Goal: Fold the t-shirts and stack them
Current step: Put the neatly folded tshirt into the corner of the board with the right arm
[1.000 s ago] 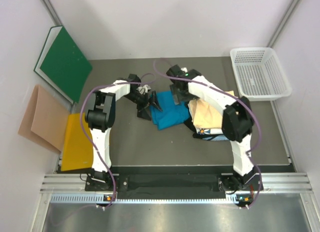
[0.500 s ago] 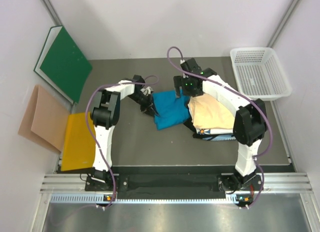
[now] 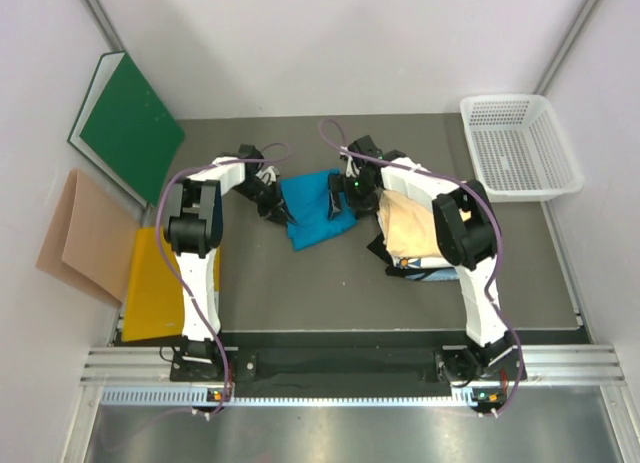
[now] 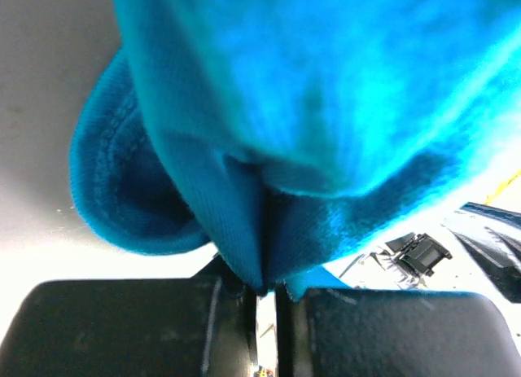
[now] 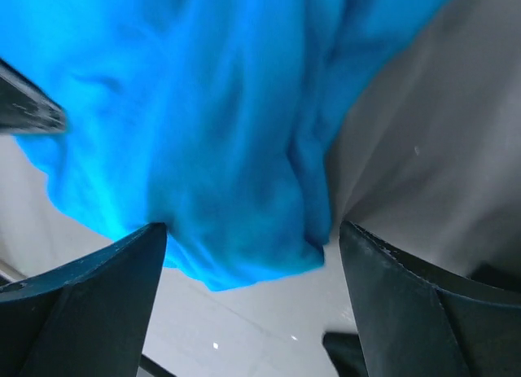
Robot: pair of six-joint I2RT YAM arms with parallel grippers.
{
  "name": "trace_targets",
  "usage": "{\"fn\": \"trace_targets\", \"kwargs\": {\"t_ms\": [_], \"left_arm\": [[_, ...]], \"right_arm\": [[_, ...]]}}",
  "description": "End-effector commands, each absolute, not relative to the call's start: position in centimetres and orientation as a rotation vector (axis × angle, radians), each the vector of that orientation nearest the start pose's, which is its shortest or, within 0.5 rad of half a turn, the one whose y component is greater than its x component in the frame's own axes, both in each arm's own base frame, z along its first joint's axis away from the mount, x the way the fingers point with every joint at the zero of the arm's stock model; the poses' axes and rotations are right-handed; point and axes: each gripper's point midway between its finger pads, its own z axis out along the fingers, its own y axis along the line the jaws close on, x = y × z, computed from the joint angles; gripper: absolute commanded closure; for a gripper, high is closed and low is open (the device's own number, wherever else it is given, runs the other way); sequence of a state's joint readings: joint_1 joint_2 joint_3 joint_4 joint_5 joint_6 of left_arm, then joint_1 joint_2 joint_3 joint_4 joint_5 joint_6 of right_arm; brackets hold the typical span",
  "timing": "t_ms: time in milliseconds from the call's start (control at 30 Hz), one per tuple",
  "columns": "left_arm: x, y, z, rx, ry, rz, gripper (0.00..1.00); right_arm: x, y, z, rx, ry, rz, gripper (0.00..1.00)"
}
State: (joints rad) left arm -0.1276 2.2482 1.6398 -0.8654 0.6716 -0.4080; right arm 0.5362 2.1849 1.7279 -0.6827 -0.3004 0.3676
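- Top external view: the teal t-shirt (image 3: pixel 312 209) lies bunched and part-folded on the table (image 3: pixel 300 283) between the two arms, with the cream t-shirt (image 3: pixel 418 229) in a loose heap just beside it on the right.
- The left gripper (image 3: pixel 268 201) sits at the teal shirt's left edge. In the left wrist view its fingers (image 4: pixel 130 328) are pressed together on a pinched fold of teal cloth, which bulges up out of the jaws. The likely purpose is to hold that edge so it can be carried or pulled.
- The right gripper (image 3: pixel 345 193) is over the shirt's right side. The right wrist view shows its fingers (image 5: pixel 81 304) spread wide with the teal hem lying between them, nothing clamped. It looks placed to take a matching grip on the opposite side.
- Judged from the rumpled cloth, the fold is not finished and the teal shirt is not stacked.
- The white basket (image 3: pixel 520 148) at the far right corner is well apart from the teal shirt.
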Motion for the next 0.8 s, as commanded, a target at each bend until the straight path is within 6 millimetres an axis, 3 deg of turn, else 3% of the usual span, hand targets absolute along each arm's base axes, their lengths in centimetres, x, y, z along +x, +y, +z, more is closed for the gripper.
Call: {"fn": "trace_targets", "kwargs": {"t_ms": [0,167,267,300,400,500,633,667,733,767], "left_arm": [[38.3,-16.2,2.4,-0.312,3.016,-0.959,1.0],[38.2,-16.2,2.1,-0.305,3.027,-0.96,1.0],[38.1,-16.2,2.0,-0.308,3.032,-0.958,1.0],[38.2,-16.2,2.1,-0.307,3.03,-0.96,1.0],[38.3,-15.9,2.1,-0.307,3.034,-0.936,1.0],[38.2,-15.7,2.2,-0.307,3.036,-0.917,1.0],[37.9,-15.4,1.8,-0.324,3.053,-0.906,1.0],[37.9,-15.2,1.8,-0.325,3.055,-0.899,0.7],[38.1,-15.0,1.9,-0.336,3.052,-0.88,0.39],[38.2,-14.7,1.9,-0.345,3.05,-0.859,0.18]], "right_arm": [[41.4,32.1,6.0,-0.292,2.657,0.77,0.14],[43.2,32.2,4.3,-0.199,2.638,0.821,0.17],[43.8,33.0,3.4,-0.188,2.644,0.878,0.25],[43.6,33.3,3.1,-0.192,2.656,0.894,0.49],[43.1,33.1,2.7,-0.172,2.71,0.886,0.89],[42.7,31.7,3.6,-0.183,2.716,0.79,1.0],[41.1,29.0,5.3,-0.269,2.747,0.644,1.0],[41.1,28.5,6.7,-0.281,2.721,0.617,1.0],[41.1,28.0,8.9,-0.317,2.679,0.591,1.0],[41.1,27.7,9.8,-0.324,2.67,0.572,1.0]]}}
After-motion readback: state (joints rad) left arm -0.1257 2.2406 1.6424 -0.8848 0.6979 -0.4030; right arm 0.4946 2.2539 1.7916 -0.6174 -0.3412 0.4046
